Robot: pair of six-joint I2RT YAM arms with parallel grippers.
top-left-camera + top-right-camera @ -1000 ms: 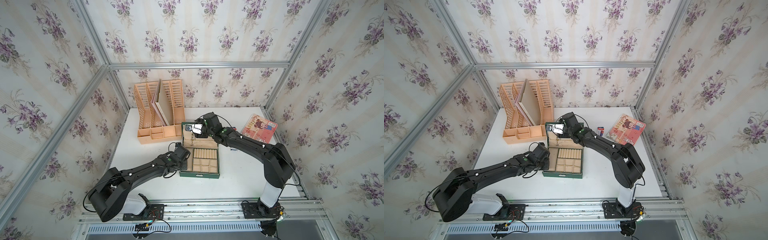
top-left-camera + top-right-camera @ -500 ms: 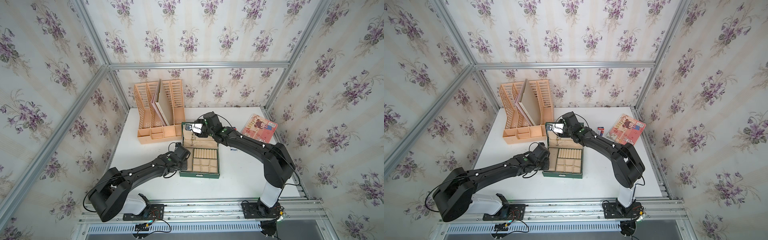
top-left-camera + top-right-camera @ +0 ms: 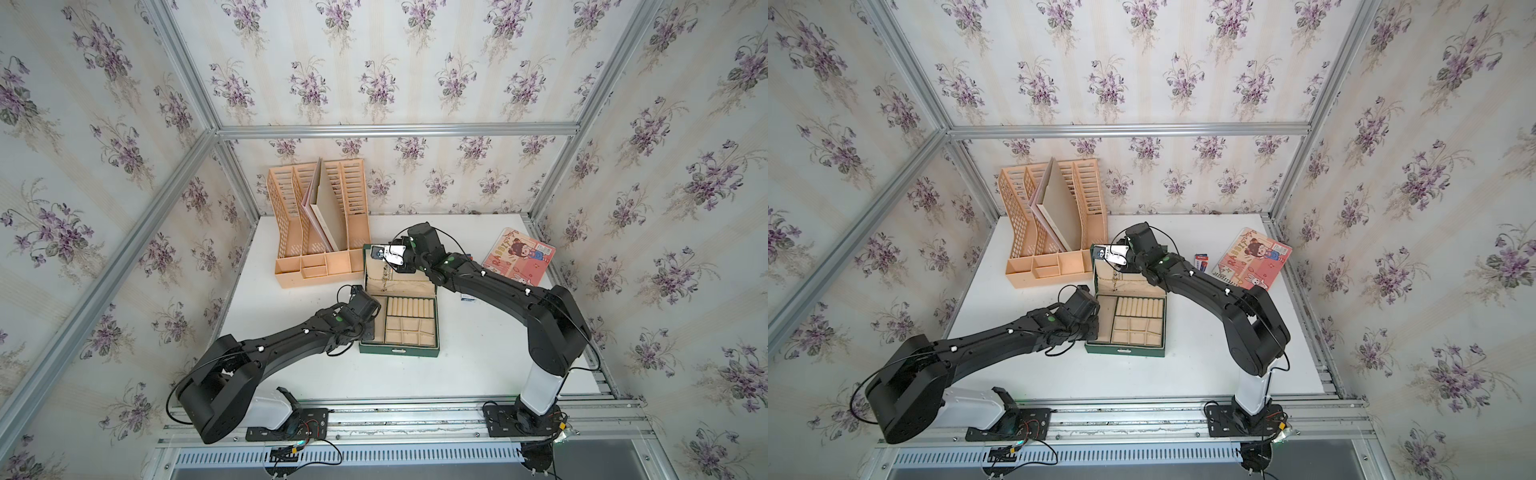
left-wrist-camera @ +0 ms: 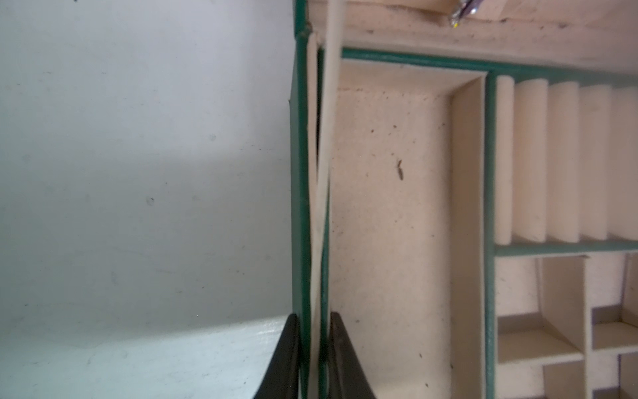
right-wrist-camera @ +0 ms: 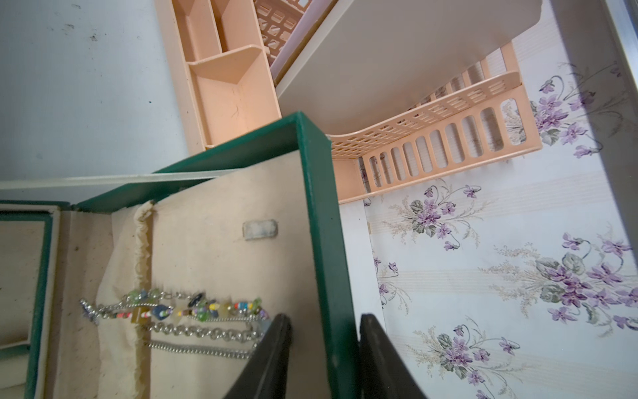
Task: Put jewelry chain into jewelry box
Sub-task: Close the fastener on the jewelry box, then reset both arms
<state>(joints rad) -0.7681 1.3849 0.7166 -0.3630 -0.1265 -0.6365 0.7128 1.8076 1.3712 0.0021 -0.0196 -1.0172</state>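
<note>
Right wrist view: we see the right gripper (image 5: 324,321) straddling the jewelry box (image 5: 319,207) lid rim, jaws nearer together than before. We cannot tell whether it pinches. The left gripper (image 4: 313,317) still clamps the side wall.

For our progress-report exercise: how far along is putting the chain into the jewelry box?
Done: the jewelry chain already rests against the lid lining of the jewelry box. In hand: the left gripper pinches the box's side wall; the right gripper straddles the lid's top edge. Left: probably only letting go of the box and withdrawing the grippers.
</note>
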